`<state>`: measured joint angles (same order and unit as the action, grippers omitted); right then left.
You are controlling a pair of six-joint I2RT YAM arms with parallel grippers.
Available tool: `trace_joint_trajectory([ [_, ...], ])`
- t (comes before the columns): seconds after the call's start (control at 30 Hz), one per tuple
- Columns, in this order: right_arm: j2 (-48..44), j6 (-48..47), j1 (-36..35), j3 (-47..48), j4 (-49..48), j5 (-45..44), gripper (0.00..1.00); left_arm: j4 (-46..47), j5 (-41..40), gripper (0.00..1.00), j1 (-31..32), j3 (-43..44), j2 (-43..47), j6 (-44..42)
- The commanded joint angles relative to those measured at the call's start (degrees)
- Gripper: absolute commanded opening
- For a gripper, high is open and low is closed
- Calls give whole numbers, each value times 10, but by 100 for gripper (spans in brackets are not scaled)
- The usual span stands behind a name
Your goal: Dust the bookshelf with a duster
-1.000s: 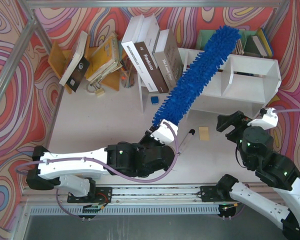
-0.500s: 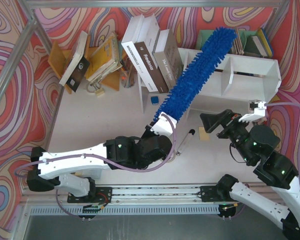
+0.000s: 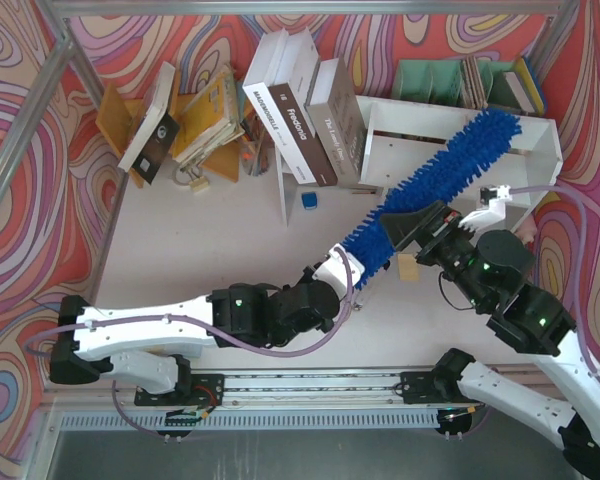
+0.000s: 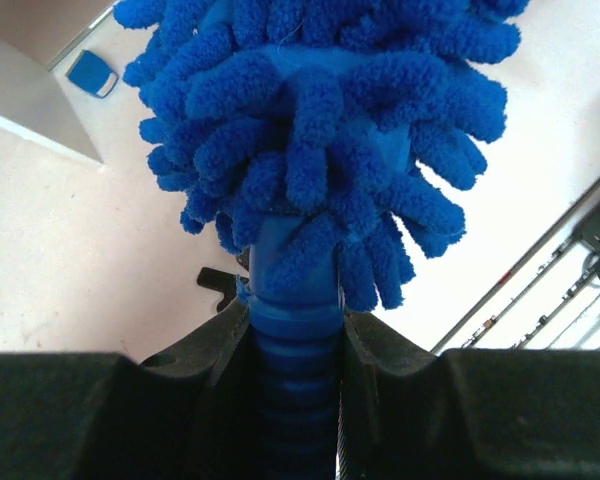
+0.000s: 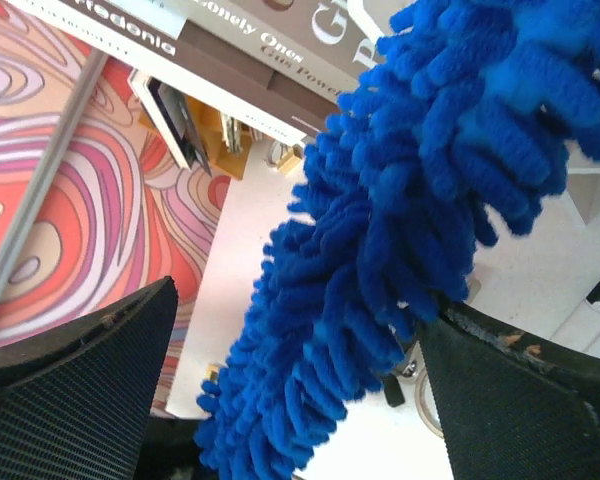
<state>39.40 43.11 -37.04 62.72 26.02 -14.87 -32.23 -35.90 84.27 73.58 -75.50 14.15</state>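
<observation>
The blue fluffy duster (image 3: 440, 175) slants from the table up and right, its tip over the right compartment of the white bookshelf (image 3: 400, 120). My left gripper (image 3: 342, 272) is shut on the duster's ribbed blue handle (image 4: 295, 330), with the shaggy head (image 4: 320, 120) just beyond my fingers. My right gripper (image 3: 408, 228) is open, its jaws wide apart on either side of the lower part of the duster head (image 5: 420, 220). The right-hand finger (image 5: 520, 400) touches the strands.
Large books (image 3: 300, 110) lean against the shelf's left end. An orange-brown book stand (image 3: 115, 115) with books is at the back left. A green file rack (image 3: 430, 80) stands behind the shelf. A small blue cube (image 3: 309, 200) and a yellow pad (image 3: 408, 268) lie on the table.
The duster has swung clockwise, from pointing up over the shelf's middle to lying across its right compartment. My right arm has moved left, and its open jaws now straddle the duster.
</observation>
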Motion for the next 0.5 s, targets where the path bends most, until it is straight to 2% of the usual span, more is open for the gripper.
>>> trace_joint_trajectory([
  [0.0, -16, 62, 4, -6, 3, -58, 85, 90, 21, 0, 12, -18, 27, -29],
  [0.17, -5, 106, 4, -6, 32, -83, 73, 116, 35, 0, 21, -30, 30, -47],
  [0.3, -10, 133, 4, -12, 44, -104, 48, 129, 40, 0, 21, -36, 31, -51],
  [0.4, -20, 167, 4, -13, 60, -124, 25, 145, 41, 11, 21, -50, 37, -50],
  [0.47, -23, 197, 4, -15, 76, -137, 16, 157, 43, 18, 21, -62, 42, -49],
])
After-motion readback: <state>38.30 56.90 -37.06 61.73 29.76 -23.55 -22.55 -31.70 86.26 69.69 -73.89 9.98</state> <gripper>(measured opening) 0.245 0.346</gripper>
